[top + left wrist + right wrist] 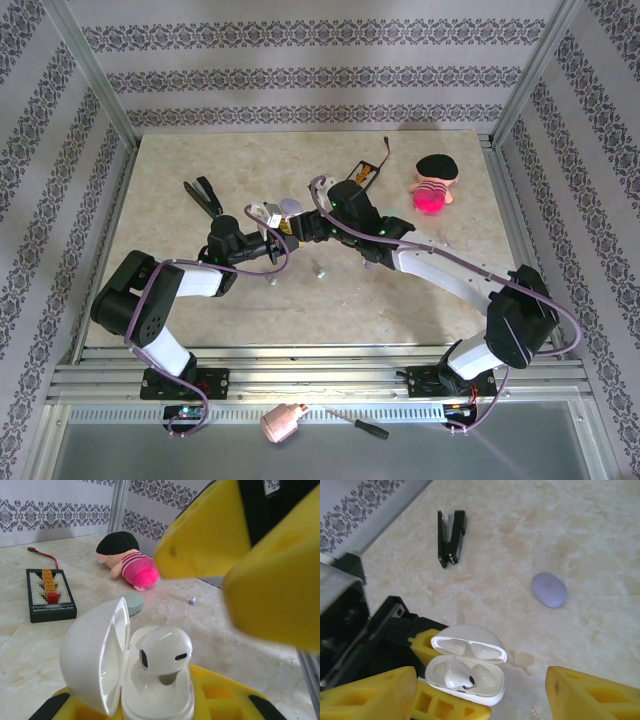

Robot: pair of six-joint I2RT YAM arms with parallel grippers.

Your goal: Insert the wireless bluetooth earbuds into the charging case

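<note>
1. My left claw (142, 702) is closed on the charging case (125, 672). Its yellow fingers press the white base from both sides. The lid is swung open and stands at nine o'clock of the base in my left wrist view.
2. One white earbud (165, 652) sits in the case, stem down in its well, with its rounded head above the rim.
3. My right claw (480, 680) is spread wide and grips nothing. In my right wrist view its yellow fingers (375, 695) sit at seven and five o'clock of the frame. The case lies beyond the gap between them.
4. From my left wrist, those same fingers hang blurred at one o'clock of the case, apart from the earbud.
5. On the table (600, 525), seen from my right wrist, a lavender oval shell (549, 589) lies at two o'clock of the case, well apart. A black stapler lies at twelve o'clock, farther off.
6. From my left wrist, a mint-green disc (134, 602) sits just behind the lid. A black board (50, 594) with a red wire lies at ten o'clock. A plush doll (127, 560) lies at twelve o'clock, and a tiny lavender bit (192, 600) at one o'clock.
</note>
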